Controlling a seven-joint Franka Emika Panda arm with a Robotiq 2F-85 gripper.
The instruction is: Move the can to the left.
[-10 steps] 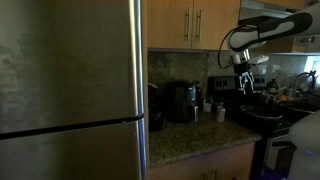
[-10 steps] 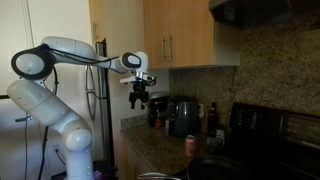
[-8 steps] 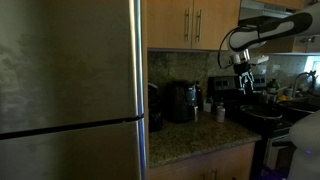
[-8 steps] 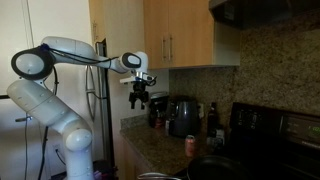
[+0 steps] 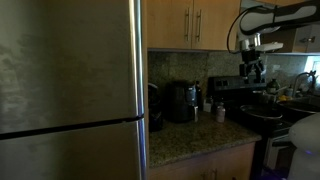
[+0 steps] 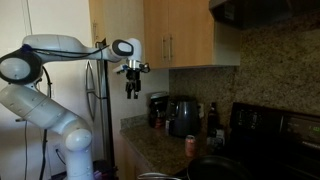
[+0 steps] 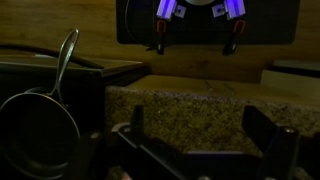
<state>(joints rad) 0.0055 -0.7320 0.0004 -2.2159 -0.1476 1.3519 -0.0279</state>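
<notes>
The can is small, pinkish-red with a paler top. It stands upright on the granite counter, in front of the black appliance. In an exterior view it shows as a small pale cylinder. My gripper hangs open and empty in the air, well above the counter and off to the side of the can. It also shows near the upper cabinets. In the wrist view its two dark fingers stand wide apart over speckled granite. The can is only just in the wrist view, at the bottom edge.
A big steel fridge fills one side. Wooden cabinets hang above the counter. A stove with a dark pan sits past the can. The wrist view shows a pan with a wire handle and the stove's dark top.
The arm has risen and the gripper has moved up and sideways a little, still open and empty. The can has not moved.
</notes>
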